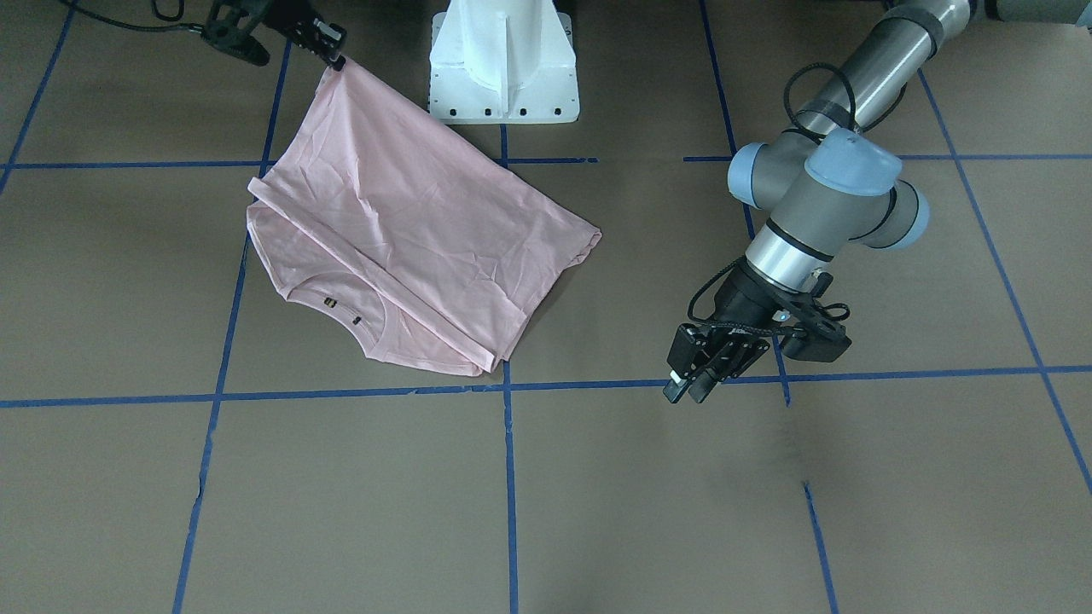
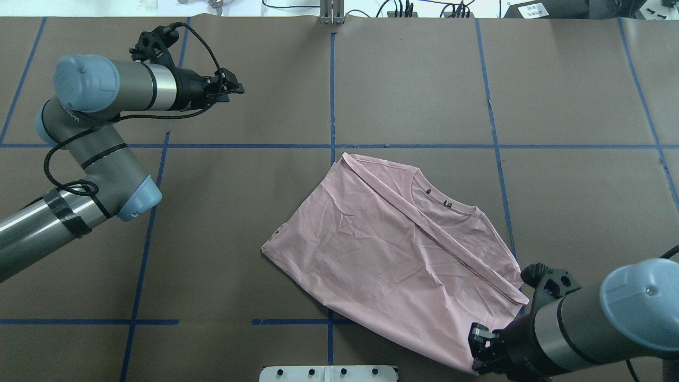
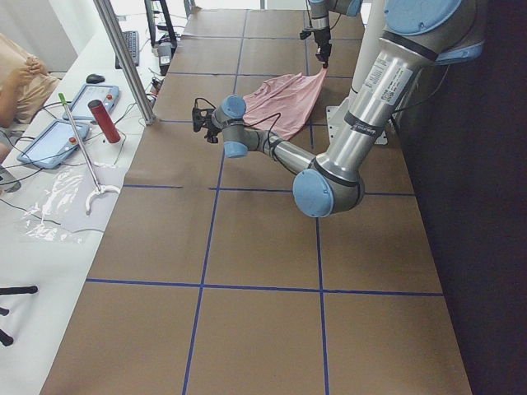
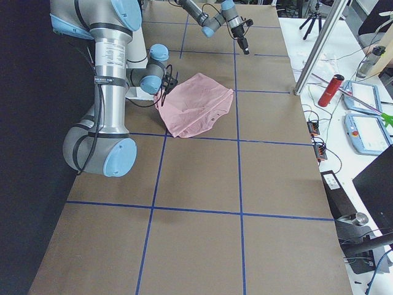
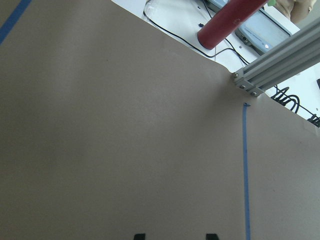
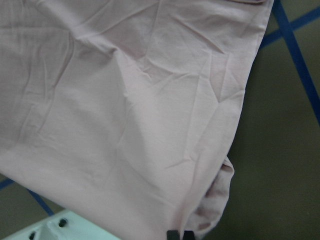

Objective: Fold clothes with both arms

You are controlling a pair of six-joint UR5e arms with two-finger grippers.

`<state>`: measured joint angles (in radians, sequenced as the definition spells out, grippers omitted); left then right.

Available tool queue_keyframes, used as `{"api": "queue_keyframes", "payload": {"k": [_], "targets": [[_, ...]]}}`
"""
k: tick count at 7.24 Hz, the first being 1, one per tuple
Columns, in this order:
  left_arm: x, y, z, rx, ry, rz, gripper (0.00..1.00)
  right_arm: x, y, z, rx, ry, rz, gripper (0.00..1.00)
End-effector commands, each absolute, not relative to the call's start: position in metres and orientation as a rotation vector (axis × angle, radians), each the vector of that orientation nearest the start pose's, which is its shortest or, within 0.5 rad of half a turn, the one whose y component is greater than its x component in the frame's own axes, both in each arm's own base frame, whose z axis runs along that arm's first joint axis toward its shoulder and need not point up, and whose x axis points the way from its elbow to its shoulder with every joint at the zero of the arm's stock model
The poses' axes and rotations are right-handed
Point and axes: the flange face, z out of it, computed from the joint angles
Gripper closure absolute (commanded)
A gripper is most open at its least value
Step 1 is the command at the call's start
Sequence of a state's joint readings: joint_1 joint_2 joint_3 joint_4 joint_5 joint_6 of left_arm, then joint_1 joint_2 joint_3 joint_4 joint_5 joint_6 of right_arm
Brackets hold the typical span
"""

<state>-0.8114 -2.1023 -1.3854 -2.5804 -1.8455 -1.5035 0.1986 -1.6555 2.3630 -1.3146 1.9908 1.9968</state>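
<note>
Softly creased, the pale pink T-shirt [image 2: 392,254] lies half-folded in a rough wedge on the matte brown paper table [image 2: 424,90], toward five o'clock in the overhead view. The right gripper [image 2: 480,353] pinches its raised corner. At ten o'clock, the left gripper [image 2: 236,87] hangs with fingers parted, holding nothing.

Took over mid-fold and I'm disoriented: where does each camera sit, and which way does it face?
Front-facing: across the table, facing the pedestal; left arm on view's right.
Overhead: behind robot, looking down; both arms.
Exterior left: table end, left arm nearest.
Exterior right: opposite end, right arm nearest.
Left wrist: bare table, open fingertips.
Right wrist: T-shirt close-up.
Shared: T-shirt in all but left wrist.
</note>
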Motion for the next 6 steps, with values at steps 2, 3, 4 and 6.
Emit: {"api": "queue_keyframes", "payload": {"k": [2,3,4,6], "targets": [[0.394,-0.554,0.28,0.241,1.465,-0.479,0.0,-0.397,-0.176,0.302,-0.357,-0.935,0.425,0.0],[0.38,-0.532,0.276,0.172,1.504,-0.529,0.0,-0.389,-0.224,0.293,-0.302,-0.981,0.516,0.0],[0.376,-0.497,0.281,0.11,1.518,-0.524,0.0,-0.369,-0.267,0.282,-0.247,-1.027,0.603,0.0],[0.402,-0.411,0.286,-0.091,1.402,-0.537,0.03,-0.36,-0.352,0.261,-0.138,-1.095,0.72,0.0]]}}
